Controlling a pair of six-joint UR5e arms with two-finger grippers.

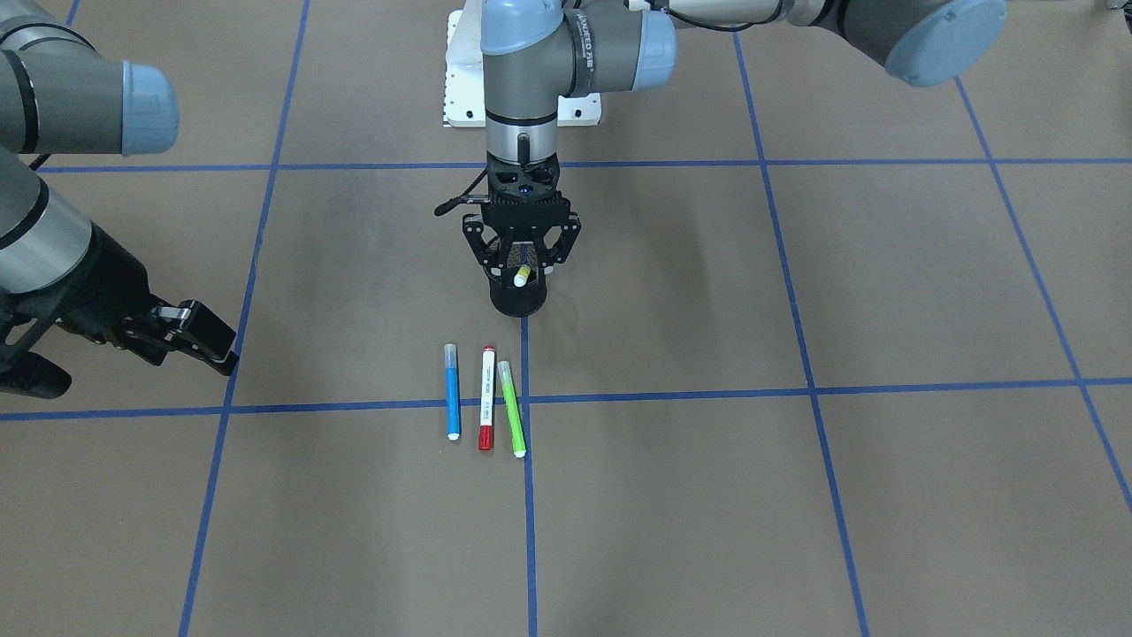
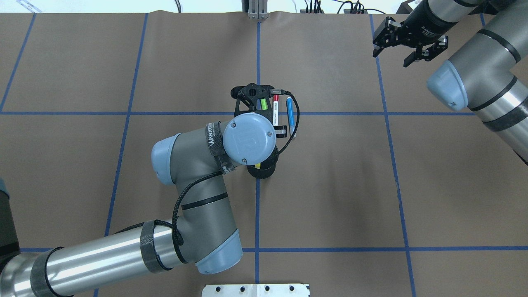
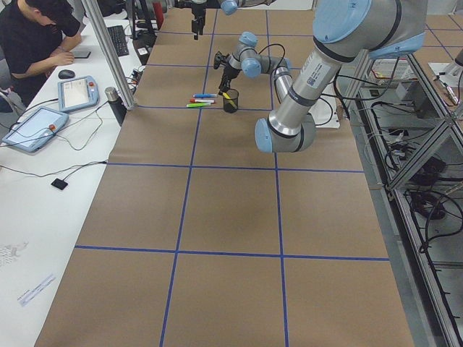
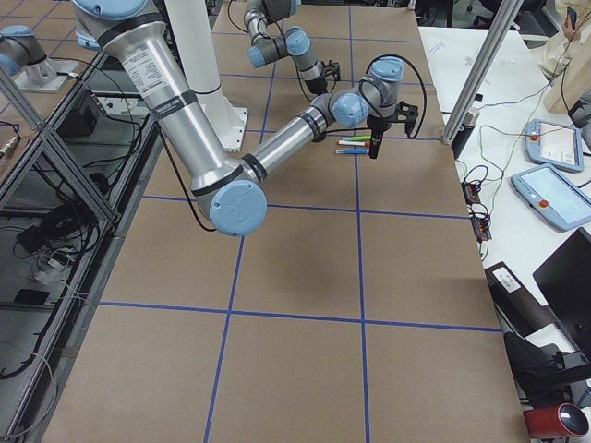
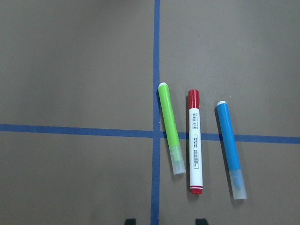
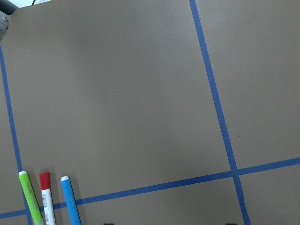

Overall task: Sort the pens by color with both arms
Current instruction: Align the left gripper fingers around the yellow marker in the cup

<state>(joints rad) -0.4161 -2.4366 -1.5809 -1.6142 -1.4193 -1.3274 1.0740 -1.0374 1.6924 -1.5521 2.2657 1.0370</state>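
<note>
Three pens lie side by side on the brown table: a blue one (image 1: 452, 392), a white-barrelled one with red ends (image 1: 486, 398) and a green one (image 1: 511, 409). They also show in the left wrist view: green (image 5: 169, 129), red-ended (image 5: 194, 140), blue (image 5: 230, 150). A yellow pen (image 1: 522, 276) stands in the black mesh cup (image 1: 519, 305). My left gripper (image 1: 522, 264) hangs open right over the cup, its fingers spread around the pen's top. My right gripper (image 1: 232, 349) is open and empty, far off to the side (image 2: 390, 58).
The white metal pedestal (image 1: 460, 80) stands behind the cup at the robot's base. Blue tape lines (image 1: 527, 495) divide the table into squares. An operator (image 3: 36, 36) sits at a side desk with tablets, off the table.
</note>
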